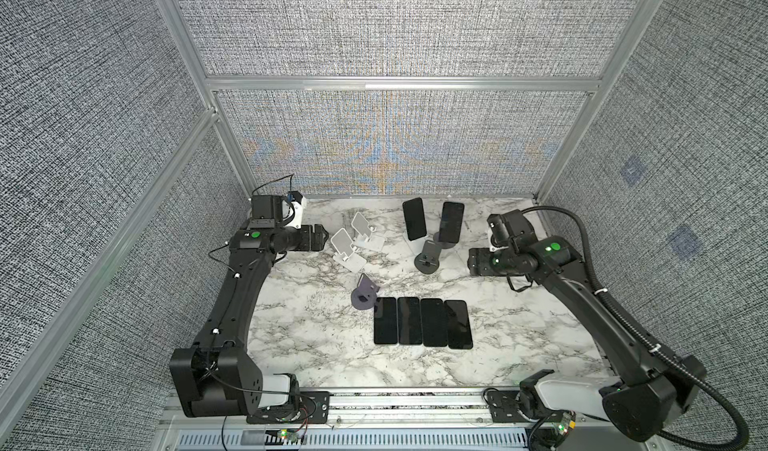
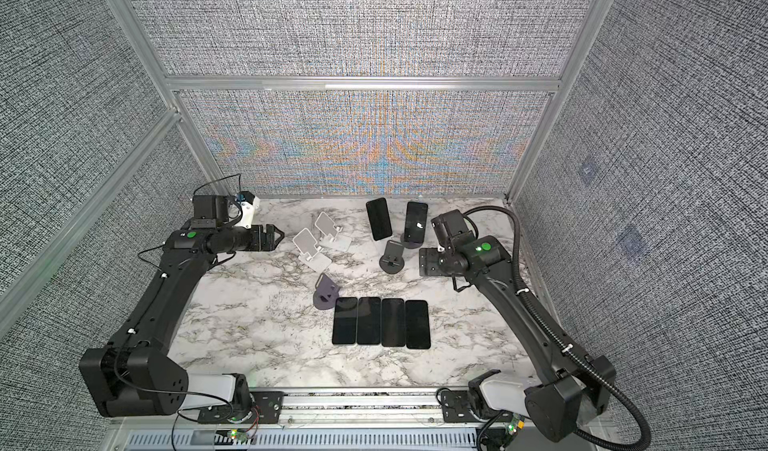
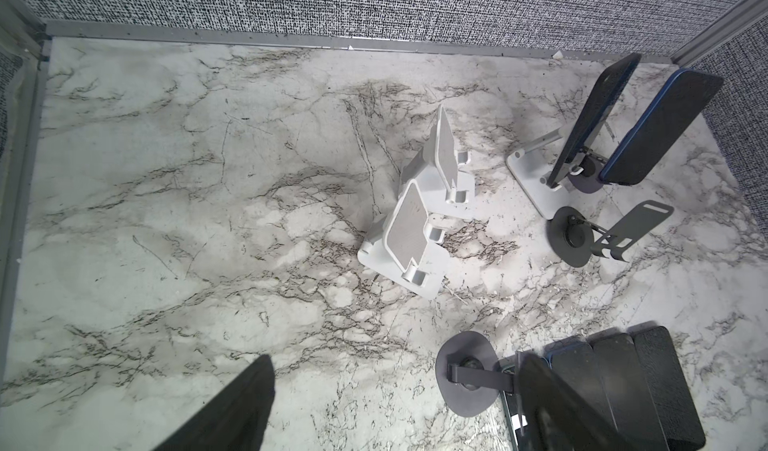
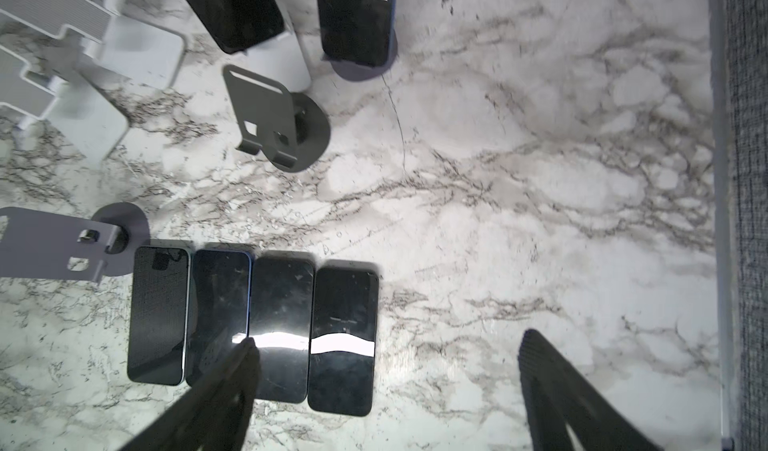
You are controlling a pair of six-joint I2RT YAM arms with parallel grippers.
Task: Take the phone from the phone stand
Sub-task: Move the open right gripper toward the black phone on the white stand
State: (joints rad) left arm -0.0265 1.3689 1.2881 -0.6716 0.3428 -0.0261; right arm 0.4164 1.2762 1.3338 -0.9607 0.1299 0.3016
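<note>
Two dark phones stand propped at the back of the marble table. One phone (image 1: pixel 414 218) leans on a white phone stand (image 3: pixel 536 179). The other phone (image 1: pixel 452 221) rests on a dark round phone stand (image 4: pixel 361 69). My left gripper (image 2: pixel 277 234) hovers open, left of the empty white stands, with nothing between its fingers (image 3: pixel 232 407). My right gripper (image 4: pixel 389 336) hangs open over bare marble, right of the flat phones and in front of the propped ones. It holds nothing.
Several phones (image 1: pixel 423 322) lie flat side by side in a row near the table's middle. Two empty white stands (image 1: pixel 349 249) (image 1: pixel 365 231) and two empty dark grey stands (image 1: pixel 428 258) (image 1: pixel 365 293) sit between both arms. Fabric walls enclose the table.
</note>
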